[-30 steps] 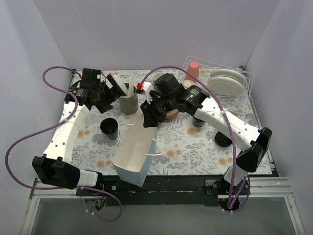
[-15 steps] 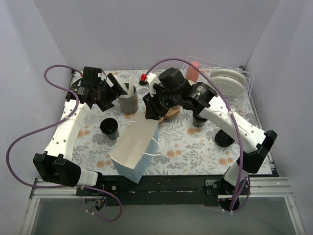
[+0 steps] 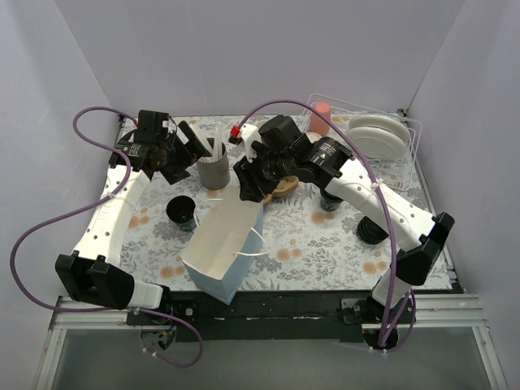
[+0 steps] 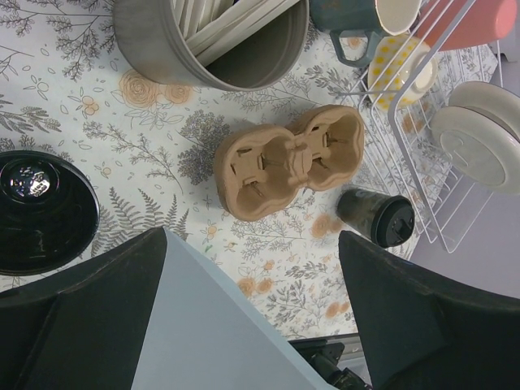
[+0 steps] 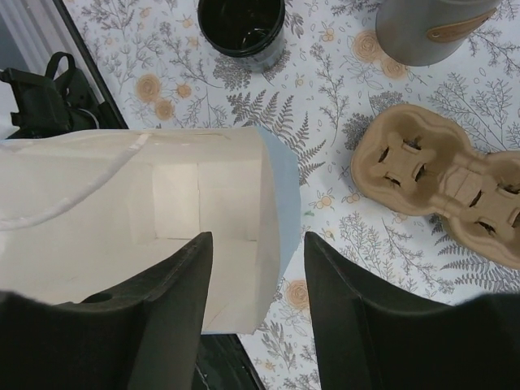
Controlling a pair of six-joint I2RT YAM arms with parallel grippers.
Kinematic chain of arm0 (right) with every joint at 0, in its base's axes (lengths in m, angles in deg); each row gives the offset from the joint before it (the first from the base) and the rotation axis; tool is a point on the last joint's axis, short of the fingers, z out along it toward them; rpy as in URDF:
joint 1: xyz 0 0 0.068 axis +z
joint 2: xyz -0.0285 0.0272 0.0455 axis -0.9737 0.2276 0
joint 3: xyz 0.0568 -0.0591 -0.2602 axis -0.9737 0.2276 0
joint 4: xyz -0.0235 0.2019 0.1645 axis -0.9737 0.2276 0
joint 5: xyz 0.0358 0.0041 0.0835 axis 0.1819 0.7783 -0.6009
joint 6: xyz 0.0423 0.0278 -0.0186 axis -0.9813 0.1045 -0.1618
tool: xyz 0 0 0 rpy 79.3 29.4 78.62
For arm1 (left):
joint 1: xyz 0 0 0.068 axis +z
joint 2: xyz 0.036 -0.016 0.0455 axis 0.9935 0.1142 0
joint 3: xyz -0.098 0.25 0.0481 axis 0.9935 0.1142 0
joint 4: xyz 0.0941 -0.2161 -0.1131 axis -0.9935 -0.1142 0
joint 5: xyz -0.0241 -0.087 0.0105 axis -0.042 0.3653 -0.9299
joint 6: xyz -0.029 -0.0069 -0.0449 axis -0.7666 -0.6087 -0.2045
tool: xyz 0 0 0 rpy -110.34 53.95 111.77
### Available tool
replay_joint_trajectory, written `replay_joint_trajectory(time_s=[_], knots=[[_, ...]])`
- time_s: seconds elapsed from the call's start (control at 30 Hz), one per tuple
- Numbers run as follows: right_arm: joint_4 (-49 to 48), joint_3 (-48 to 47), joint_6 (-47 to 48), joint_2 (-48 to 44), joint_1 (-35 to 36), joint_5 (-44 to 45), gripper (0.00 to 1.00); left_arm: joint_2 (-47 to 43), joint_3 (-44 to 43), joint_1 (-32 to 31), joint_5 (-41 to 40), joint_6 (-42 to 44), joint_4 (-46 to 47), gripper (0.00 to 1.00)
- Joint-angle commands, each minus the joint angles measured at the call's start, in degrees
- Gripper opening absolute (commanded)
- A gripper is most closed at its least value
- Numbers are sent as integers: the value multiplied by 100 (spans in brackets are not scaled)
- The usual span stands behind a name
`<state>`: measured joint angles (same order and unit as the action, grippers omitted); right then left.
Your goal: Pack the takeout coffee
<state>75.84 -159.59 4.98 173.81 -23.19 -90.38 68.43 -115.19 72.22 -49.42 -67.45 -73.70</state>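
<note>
The right jaws stand apart over the far rim of the paper bag point(image 5: 203, 219), pinching nothing. The bag's mouth gapes, cream inside, pale blue outside. The left jaws, spread wide and bare, hang behind the bag's left. Just beyond the bag lies a moulded pulp cup carrier point(image 4: 288, 158). Right of the bag on the floral desk point(image 3: 309, 244) stand a lidded black coffee cup point(image 3: 329, 201) and a stack of black lids. Left of the bag sits a glossy-topped black cup point(image 3: 180, 210). Behind the bag, a smooth grey cup point(image 4: 154, 41) holds white straws point(image 4: 236, 20).

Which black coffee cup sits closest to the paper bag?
The cup just left of the bag; the other cup stands well off to its right.
</note>
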Motion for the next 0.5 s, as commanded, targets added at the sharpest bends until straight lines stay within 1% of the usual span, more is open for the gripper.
replay_joint_trajectory(time_s=[0.0, 0.07, 0.1, 0.2, 0.27, 0.3, 0.4, 0.43, 0.47], knots=[[-137, 61, 103, 138, 5, 72, 54, -60, -165, -11, 86, 95, -6, 87], [-190, 131, 103, 139, 5, 19, 47, -43, -182, -3, 69, 113, -15, 86], [-234, 219, 94, 130, 5, 10, 36, -34, -209, -11, 86, 122, 3, 86], [-278, 377, 77, 60, 5, 63, 15, 45, -340, -29, 77, 270, 29, 81], [-191, 413, 68, 33, 5, 124, 8, 176, -551, -64, -28, 385, -41, 81], [-147, 422, 59, 16, 5, 185, 1, 229, -621, -82, -72, 411, -128, 79], [-67, 527, -55, -239, 5, 563, 1, 457, -981, -362, -396, 438, -243, 78], [-24, 605, -90, -413, 5, 677, 1, 528, -1078, -633, -598, 412, -278, 78], [90, 667, -125, -520, 5, 922, 1, 737, -1288, -783, -608, 316, -296, 78]])
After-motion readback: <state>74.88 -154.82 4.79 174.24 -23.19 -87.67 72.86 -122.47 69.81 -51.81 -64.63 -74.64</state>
